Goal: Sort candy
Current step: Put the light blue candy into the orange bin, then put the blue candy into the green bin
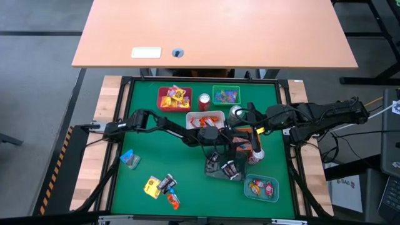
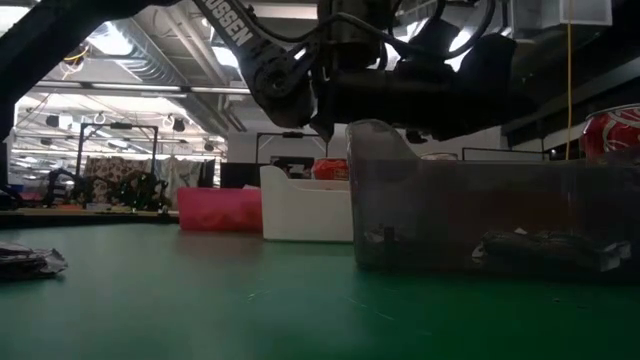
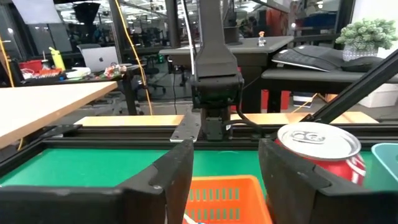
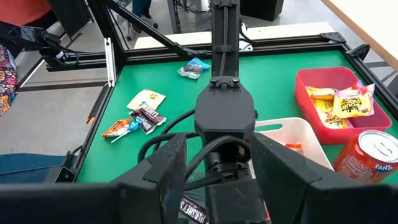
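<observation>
Loose candy (image 1: 161, 186) lies on the green mat at the near left, with a blue piece (image 1: 129, 159) farther left; the right wrist view shows these sweets (image 4: 138, 116) too. More candy fills the red tray (image 1: 174, 98), the white tray (image 1: 206, 119), a grey see-through tray (image 2: 480, 225) and a teal tray (image 1: 261, 188). My left gripper (image 3: 227, 168) reaches level across the table's middle and stands open above an orange tray (image 3: 217, 196), with nothing between its fingers. My right gripper (image 4: 217, 168) hangs open, raised above the left arm's wrist, holding nothing.
A red soda can (image 3: 320, 152) stands close beside the left gripper and the orange tray. Another red can (image 1: 204, 101) and a silver can (image 1: 236, 112) stand among the far trays, beside a green tray (image 1: 225, 95). A black frame rims the mat.
</observation>
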Robot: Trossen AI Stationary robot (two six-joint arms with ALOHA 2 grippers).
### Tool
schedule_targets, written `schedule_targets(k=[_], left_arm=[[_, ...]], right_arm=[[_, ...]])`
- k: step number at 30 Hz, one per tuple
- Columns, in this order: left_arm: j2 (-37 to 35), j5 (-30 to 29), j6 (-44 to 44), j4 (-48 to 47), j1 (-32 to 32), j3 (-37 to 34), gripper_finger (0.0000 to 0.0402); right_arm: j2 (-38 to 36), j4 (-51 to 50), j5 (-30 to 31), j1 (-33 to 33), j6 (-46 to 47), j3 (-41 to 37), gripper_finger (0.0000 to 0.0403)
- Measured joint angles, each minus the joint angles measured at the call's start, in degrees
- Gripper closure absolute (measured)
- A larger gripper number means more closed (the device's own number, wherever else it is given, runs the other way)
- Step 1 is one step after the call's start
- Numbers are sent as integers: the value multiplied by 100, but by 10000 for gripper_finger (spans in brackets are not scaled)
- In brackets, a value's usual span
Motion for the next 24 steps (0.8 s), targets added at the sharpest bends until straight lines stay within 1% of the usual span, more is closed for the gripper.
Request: schedule_targets(k=[9,14,17,19,21,24], left_arm=[[-201,-2,22,-57,-106,2,230],[-478,-21,39,-424,-141,2,230],[-706,-23,42,-859,-156,2,230],[-884,-24,44,-1327,-163,2,230],[-1111,-24,44,-1951,-166,2,230],[-1553,-23,48,-3163,-172,2,230]], right_arm=[[0,0,0,0,2,0,224],[0,-2,-1,0,2,0,224],[0,-2,0,0,2,0,224],[0,-3,0,0,2,0,224],[0,-4,0,0,2,0,224],[0,-9,-2,0,2,0,224]])
